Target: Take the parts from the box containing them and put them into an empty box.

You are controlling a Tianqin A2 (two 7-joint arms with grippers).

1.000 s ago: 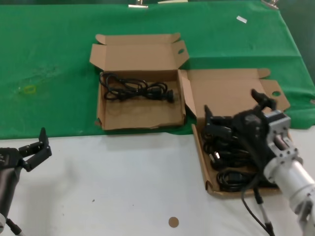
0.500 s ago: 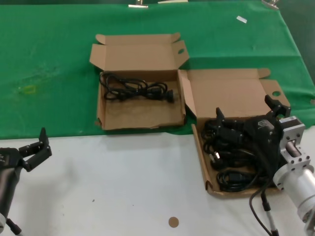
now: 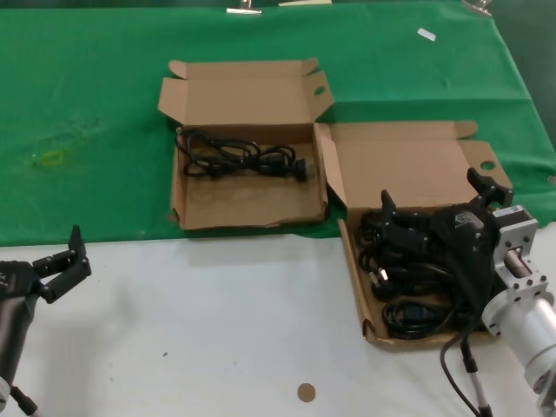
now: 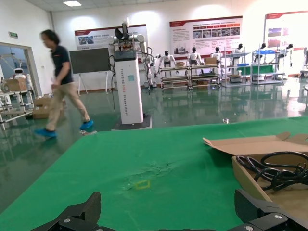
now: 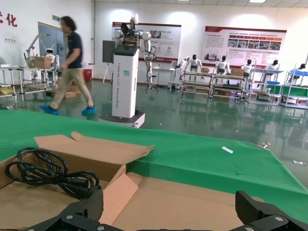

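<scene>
The box containing the parts (image 3: 353, 261) lies at the right, its lid (image 3: 408, 161) open and several black cords (image 3: 407, 314) piled inside. My right gripper (image 3: 433, 193) hangs open just over the pile's far end, nothing between its fingers; the right wrist view shows it (image 5: 171, 211) facing the lid (image 5: 192, 204). The other box (image 3: 252, 198) stands at centre left on the green cloth with one cord bundle (image 3: 239, 158) along its far side, also seen as a cord (image 5: 45, 171) in the right wrist view. My left gripper (image 3: 61, 256) rests open at the lower left, over the white table.
A small brown disc (image 3: 306, 392) lies on the white table (image 3: 217, 313) near the front. A white scrap (image 3: 426, 34) and a yellow mark (image 3: 52, 158) sit on the green cloth. A person (image 4: 60, 82) walks in the hall behind.
My right gripper has moved to the right over the cords in the right box, staying open, then held still. The left arm has not moved.
</scene>
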